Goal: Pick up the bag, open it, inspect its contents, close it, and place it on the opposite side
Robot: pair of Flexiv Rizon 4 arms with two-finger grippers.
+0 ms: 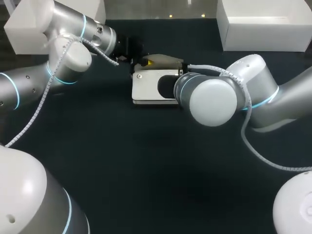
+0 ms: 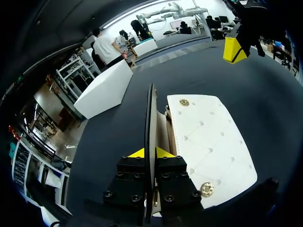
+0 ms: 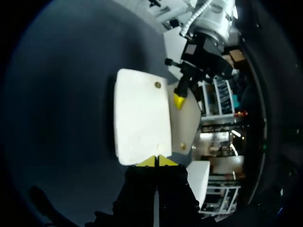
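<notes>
In the head view, the white quilted bag (image 1: 146, 90) is held up above the dark table (image 1: 146, 165) by the left gripper, a little toward 12 o'clock from the table's middle. The left arm (image 1: 63, 58) comes in from 10 o'clock. The left gripper (image 1: 147, 62) sits at the bag's 12 o'clock edge, where the tan-lined flap (image 1: 165, 61) is lifted. The right arm (image 1: 209, 100) enters from 3 o'clock, and its bulky wrist covers the bag's 3 o'clock end (the fingers are hidden here). A white box (image 1: 263, 29) stands at 1 o'clock.

In the left wrist view, the left gripper (image 2: 150, 152) is clamped on the flap (image 2: 150, 118), which is seen edge-on as a thin dark blade standing upright between the yellow tips. The bag (image 2: 208, 142) hangs just beside the fingers, with a gold stud (image 2: 206, 189) near them. The right gripper (image 2: 234, 49) hangs past the bag's far end.

In the right wrist view, the right gripper (image 3: 156, 161) has its tips pressed together with nothing between them, just at the near edge of the bag (image 3: 139, 123). Ahead, the left gripper (image 3: 179, 100) pinches the flap (image 3: 189, 123), whose tan inside faces the camera.
</notes>
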